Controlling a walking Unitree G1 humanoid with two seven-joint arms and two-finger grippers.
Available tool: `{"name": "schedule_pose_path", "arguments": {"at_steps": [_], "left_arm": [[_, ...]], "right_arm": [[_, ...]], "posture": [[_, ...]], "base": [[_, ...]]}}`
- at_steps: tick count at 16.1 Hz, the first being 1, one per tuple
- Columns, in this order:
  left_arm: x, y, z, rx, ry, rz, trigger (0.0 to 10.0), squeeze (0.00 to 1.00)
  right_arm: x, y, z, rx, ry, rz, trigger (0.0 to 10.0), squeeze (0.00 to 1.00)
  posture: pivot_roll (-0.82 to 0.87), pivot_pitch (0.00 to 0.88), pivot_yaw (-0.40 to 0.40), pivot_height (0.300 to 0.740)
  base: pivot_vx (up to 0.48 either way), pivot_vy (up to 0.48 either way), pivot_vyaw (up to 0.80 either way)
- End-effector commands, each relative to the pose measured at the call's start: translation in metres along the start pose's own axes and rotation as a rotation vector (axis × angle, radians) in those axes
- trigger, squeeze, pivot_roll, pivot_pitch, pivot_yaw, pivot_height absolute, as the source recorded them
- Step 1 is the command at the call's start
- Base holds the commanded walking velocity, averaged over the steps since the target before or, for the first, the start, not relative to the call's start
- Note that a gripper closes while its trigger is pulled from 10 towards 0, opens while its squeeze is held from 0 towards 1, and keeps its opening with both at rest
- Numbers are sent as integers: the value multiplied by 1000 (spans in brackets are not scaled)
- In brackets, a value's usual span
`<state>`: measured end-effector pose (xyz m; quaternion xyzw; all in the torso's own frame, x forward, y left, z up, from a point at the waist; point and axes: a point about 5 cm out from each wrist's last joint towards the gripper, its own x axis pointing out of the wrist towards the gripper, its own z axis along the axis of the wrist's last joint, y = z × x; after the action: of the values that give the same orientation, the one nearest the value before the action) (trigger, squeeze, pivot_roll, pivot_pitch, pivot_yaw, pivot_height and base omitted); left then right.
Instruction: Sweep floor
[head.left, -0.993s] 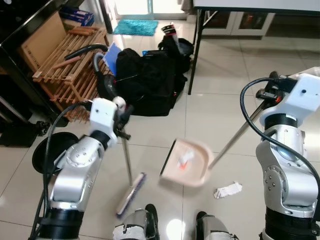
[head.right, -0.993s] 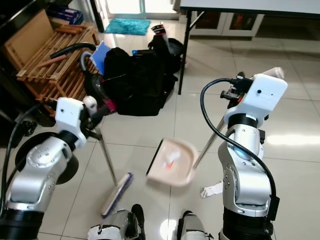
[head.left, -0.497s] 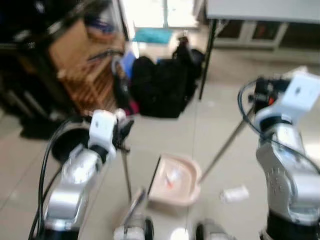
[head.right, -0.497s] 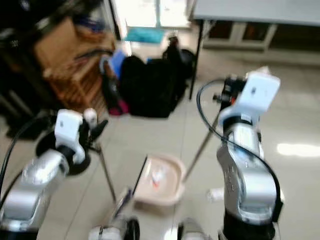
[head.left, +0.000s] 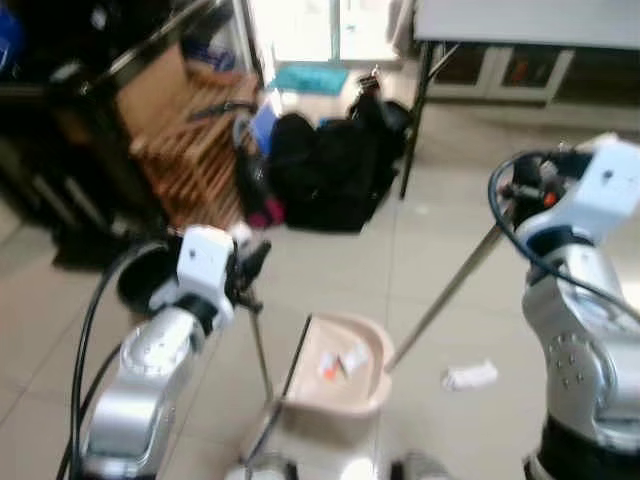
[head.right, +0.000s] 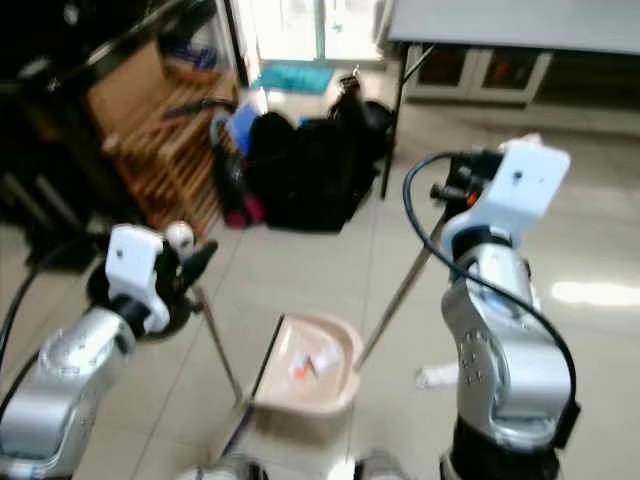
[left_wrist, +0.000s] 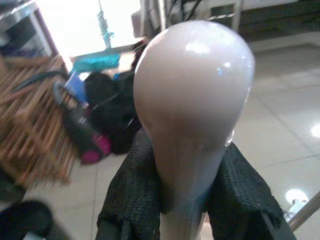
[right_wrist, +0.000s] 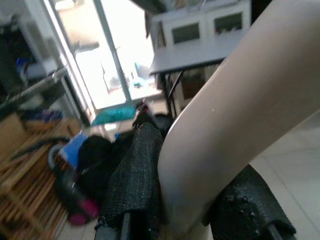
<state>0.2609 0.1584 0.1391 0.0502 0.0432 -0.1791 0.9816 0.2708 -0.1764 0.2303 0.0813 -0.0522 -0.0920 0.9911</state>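
- Left eye view: the left pincer (head.left: 243, 268) grips the top of the broom handle (head.left: 258, 345), holding it near upright so the head can reach the floor (head.left: 330, 265) at the frame's 6 o'clock edge. The dustpan (head.left: 335, 367) lies just beside it toward 3 o'clock, with small scraps (head.left: 340, 362) already inside. A crumpled paper (head.left: 470, 375) lies on the tiles near the pan, at its 3 o'clock, not yet collected.
- Right eye view: the right pincer (head.right: 452, 190) holds the dustpan's long pole (head.right: 400, 292) at its upper end, slanted so the pan sits flat. Black bags (head.right: 300, 170) and a wooden rack (head.right: 160, 150) stand at 11 o'clock, beside a dark-legged surface (head.right: 500, 25).
- Left wrist view: both black fingers (left_wrist: 127, 195) are clamped around the handle's rounded knob (left_wrist: 192, 95).
- Right wrist view: the fingers (right_wrist: 137, 175) pinch the pale pole grip (right_wrist: 235, 120) between them.
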Motion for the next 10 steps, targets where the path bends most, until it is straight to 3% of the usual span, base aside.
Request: {"name": "schedule_pose_path", "arguments": {"at_steps": [1,10], "left_arm": [[-3,5,6,24,-10,26,10000,0],[-4,8,9,29,-9,50,10000,0]], "right_arm": [[-3,7,4,12,-8,44,10000,0],[-1,7,5,29,-8,37,10000,0]], "posture": [[-33,126,43,740],[-31,158,22,740]], "base": [[0,412,0],[0,427,0]]}}
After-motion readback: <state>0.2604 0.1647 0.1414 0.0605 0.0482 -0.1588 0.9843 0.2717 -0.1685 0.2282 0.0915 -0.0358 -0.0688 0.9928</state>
